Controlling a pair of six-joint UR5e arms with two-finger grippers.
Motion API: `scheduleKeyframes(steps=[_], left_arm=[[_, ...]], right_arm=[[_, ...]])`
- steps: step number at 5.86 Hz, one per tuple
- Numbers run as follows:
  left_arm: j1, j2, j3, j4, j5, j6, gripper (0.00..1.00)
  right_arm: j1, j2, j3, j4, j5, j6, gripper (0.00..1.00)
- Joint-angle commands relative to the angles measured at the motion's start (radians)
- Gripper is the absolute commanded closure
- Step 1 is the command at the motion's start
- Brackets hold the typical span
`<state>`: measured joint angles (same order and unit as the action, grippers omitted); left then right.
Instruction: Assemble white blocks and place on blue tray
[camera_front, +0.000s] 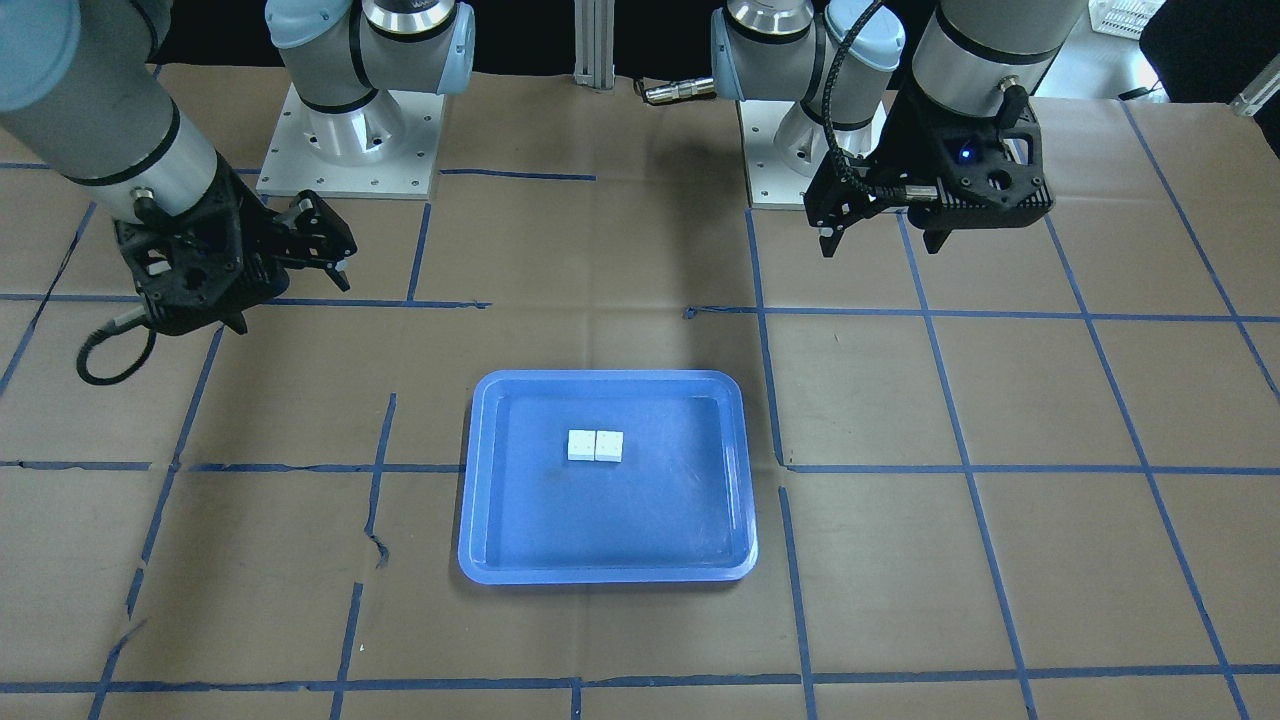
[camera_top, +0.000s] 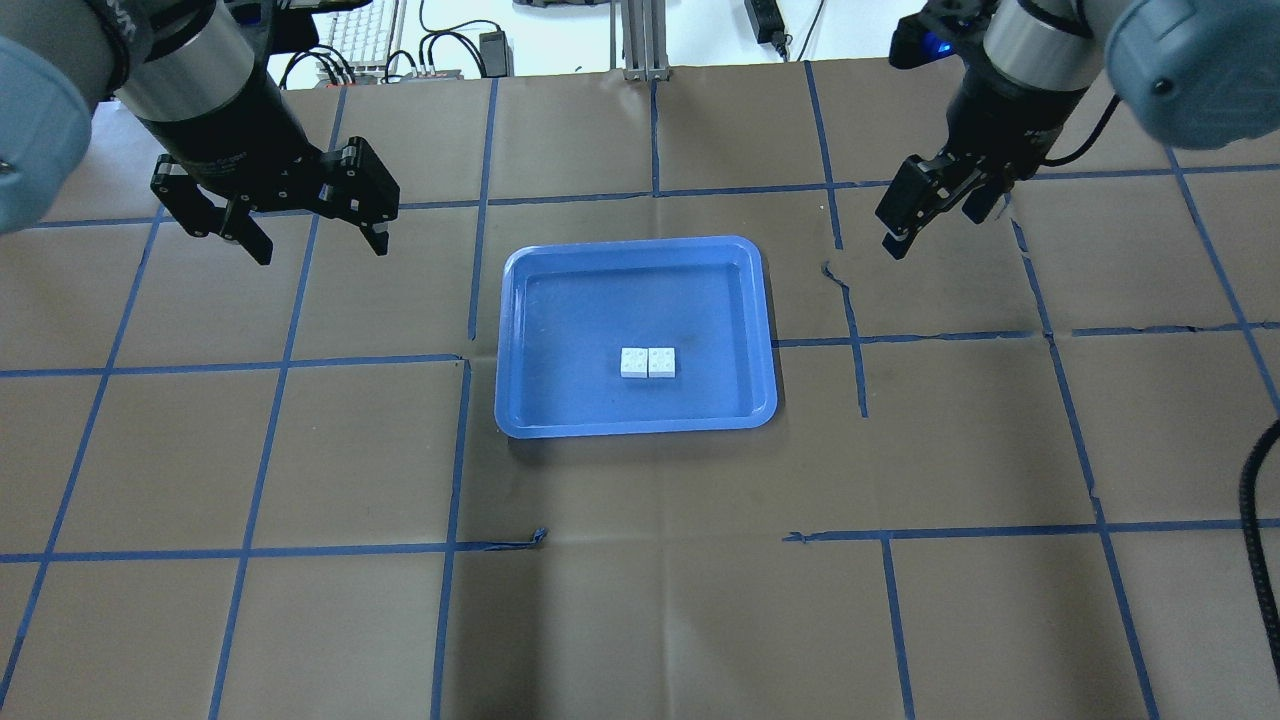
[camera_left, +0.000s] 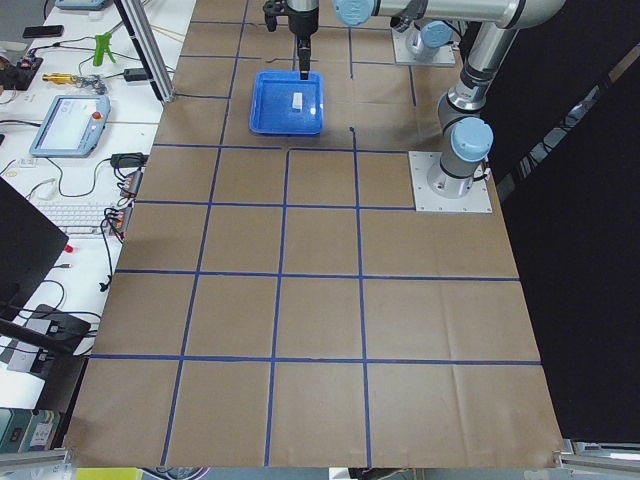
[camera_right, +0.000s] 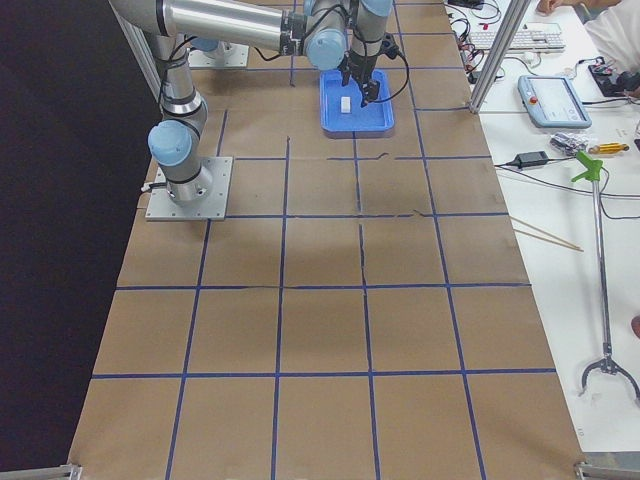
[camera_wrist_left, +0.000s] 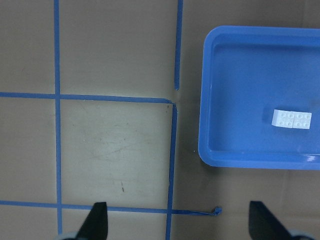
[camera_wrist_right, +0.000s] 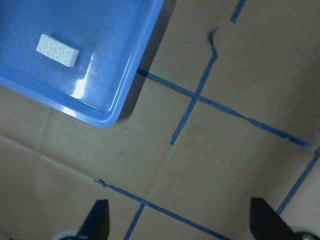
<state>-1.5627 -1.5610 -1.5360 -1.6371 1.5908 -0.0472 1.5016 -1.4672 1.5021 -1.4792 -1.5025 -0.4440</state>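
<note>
Two white blocks lie joined side by side, studs up, near the middle of the blue tray. They also show in the front view, the left wrist view and the right wrist view. My left gripper is open and empty, above the table left of the tray. My right gripper is open and empty, above the table right of the tray. Neither gripper touches the blocks or the tray.
Brown paper with a blue tape grid covers the table. The two arm bases stand at the robot's side. A desk with a keyboard and a teach pendant runs along the far edge.
</note>
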Motion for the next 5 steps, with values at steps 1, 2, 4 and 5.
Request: scheduleKeyframes(steps=[1,2,4,5], left_arm=[[-0.003,0.009,0.008,-0.009,0.003,0.000,0.01],[0.000,0.019,0.010,-0.009,-0.011,0.013,0.01],[-0.008,0.025,-0.012,-0.020,-0.002,0.021,0.01],[-0.007,0.027,-0.013,-0.018,-0.002,0.059,0.01]], right_arm=[[0.017,-0.021,-0.091,0.129,-0.062,0.315,0.00],[0.049,-0.036,-0.095,0.131,-0.064,0.350,0.00],[0.072,-0.045,-0.086,0.129,-0.055,0.423,0.00],[0.066,-0.042,-0.086,0.128,-0.053,0.415,0.00]])
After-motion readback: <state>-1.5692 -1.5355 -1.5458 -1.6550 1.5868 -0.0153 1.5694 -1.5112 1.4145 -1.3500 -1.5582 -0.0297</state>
